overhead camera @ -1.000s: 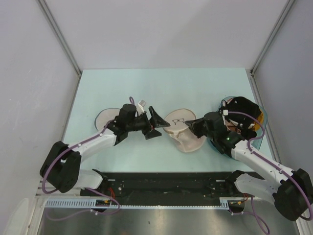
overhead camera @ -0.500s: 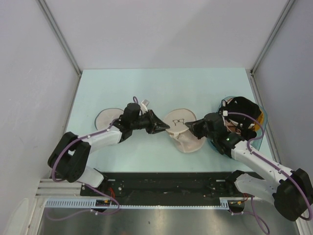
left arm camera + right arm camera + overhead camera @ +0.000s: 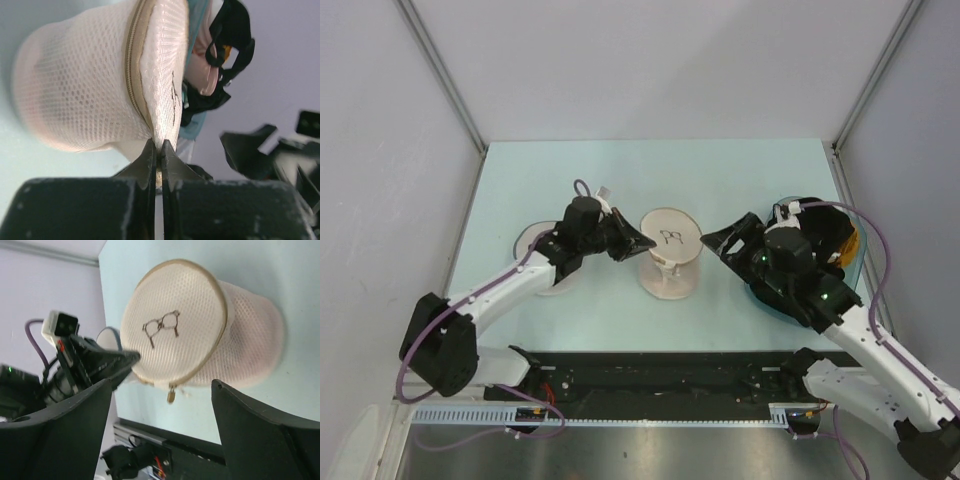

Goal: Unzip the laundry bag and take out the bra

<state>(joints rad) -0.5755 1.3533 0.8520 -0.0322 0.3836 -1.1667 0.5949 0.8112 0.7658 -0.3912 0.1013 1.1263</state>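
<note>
- The laundry bag (image 3: 670, 262) stands on its edge near the middle of the table (image 3: 620, 180), its flat face with the dark icon (image 3: 670, 236) tipped up toward the overhead camera
- The left fingers (image 3: 642, 242) are clenched on the bag's rim at its left side; the left wrist view shows them pressed together on the mesh seam
- The right fingers (image 3: 723, 243) are spread wide and hold nothing, just beside the bag's right side and apart from it
- There is open table behind the bag as far as the back wall; in front lies only a narrow strip before the black rail (image 3: 650, 372)
- A teal basket (image 3: 856, 262) of black clothing (image 3: 820, 228) sits against the table's right edge, partly under the right arm
- A whiter round pouch (image 3: 532, 243) lies to the left, half hidden by the left arm
- Only the right wrist view shows the zip pull (image 3: 171, 395), hanging at the lower rim
- Only the left wrist view shows the zip (image 3: 132, 75) side on; the stretch in view looks joined
- Some pale pink cloth (image 3: 207, 70) shows blurred by the basket; what it is cannot be told
- The mesh hides whatever lies inside the bag
</note>
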